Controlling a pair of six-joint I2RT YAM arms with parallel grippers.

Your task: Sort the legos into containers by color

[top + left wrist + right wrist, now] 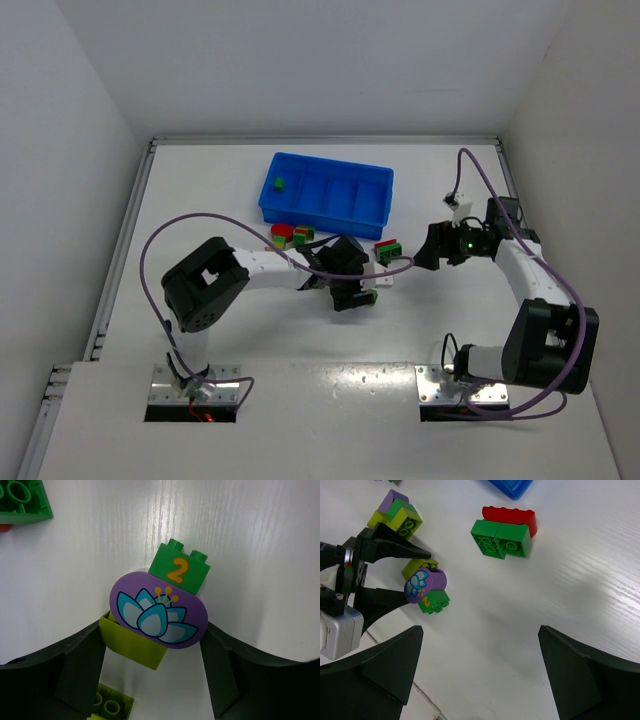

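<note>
Stretching white and open on the near side, the table (280,340) gives both arms room. The tray (330,214) sits toward the far edge, with a green lego (280,183) in its leftmost compartment. Near mid-table the left gripper (154,624) is clamped on a purple, green and yellow-green cluster (157,612) that rests on the table, a finger touching each side. The right gripper (480,630) hovers spread wide, holding nothing, near a red-green pair (505,532).

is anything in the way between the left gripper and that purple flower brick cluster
Nothing visible does. The cluster already sits on the table between the fingers of the left gripper, one finger on each side. The red and green bricks lie well apart from it.
</note>
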